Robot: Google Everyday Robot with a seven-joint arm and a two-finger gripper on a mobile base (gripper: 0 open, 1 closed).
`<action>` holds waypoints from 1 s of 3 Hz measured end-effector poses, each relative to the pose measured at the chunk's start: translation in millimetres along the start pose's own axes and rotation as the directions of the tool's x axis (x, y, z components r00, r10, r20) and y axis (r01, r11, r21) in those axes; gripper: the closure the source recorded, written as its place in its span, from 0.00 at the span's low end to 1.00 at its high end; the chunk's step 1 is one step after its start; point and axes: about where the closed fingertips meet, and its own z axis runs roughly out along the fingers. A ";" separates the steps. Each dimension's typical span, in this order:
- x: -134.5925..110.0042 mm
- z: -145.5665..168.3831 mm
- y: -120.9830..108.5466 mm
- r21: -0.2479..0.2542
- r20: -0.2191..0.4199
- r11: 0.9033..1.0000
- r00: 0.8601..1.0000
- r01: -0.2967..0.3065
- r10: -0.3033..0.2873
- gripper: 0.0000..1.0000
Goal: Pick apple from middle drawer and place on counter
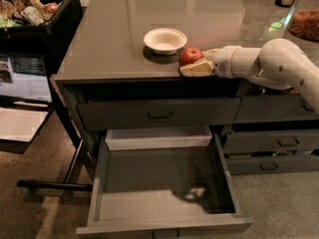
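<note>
The small red apple is at the front edge of the glossy grey counter, just right of a white bowl. My gripper reaches in from the right on a white arm and is shut on the apple, one finger in front of it and the other behind it. The apple seems to rest on or just above the countertop. Below, the wide middle drawer stands pulled out, and its grey floor is bare apart from the arm's shadow.
A pale shallow tray sits at the back of the open drawer. The top drawer is closed. Narrower drawers are at the right. A black bin of groceries stands at upper left. A jar is at far right.
</note>
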 end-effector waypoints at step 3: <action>1.4 5.7 -14.0 0.065 -0.004 0.996 0.998 -0.059 0.059 1.00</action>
